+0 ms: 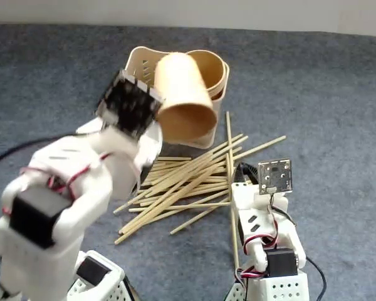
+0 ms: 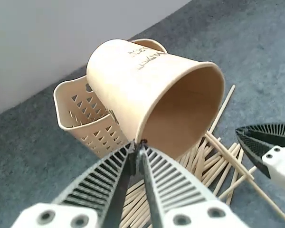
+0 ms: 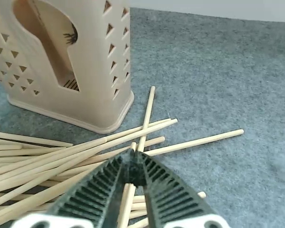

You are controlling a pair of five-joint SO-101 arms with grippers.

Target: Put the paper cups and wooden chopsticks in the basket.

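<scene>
Over the basket (image 1: 138,63), your L gripper (image 2: 138,145) pinches the paper cup (image 2: 152,90) by its rim, so it can drop inside; R gripper (image 3: 134,153) jaws look closed and empty.

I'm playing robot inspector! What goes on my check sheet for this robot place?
Surface: grey carpet, flat.
Job's things: basket upright with an inner cup; held cup tilted over the basket; wooden chopsticks piled on the carpet beside it.
Clutter: nothing seen.
Tools: left tool shut on the held cup's rim; right tool shut and empty.
Cables: coloured wires on the arms; black cable on the carpet.
Surroundings: pale wall behind.
</scene>
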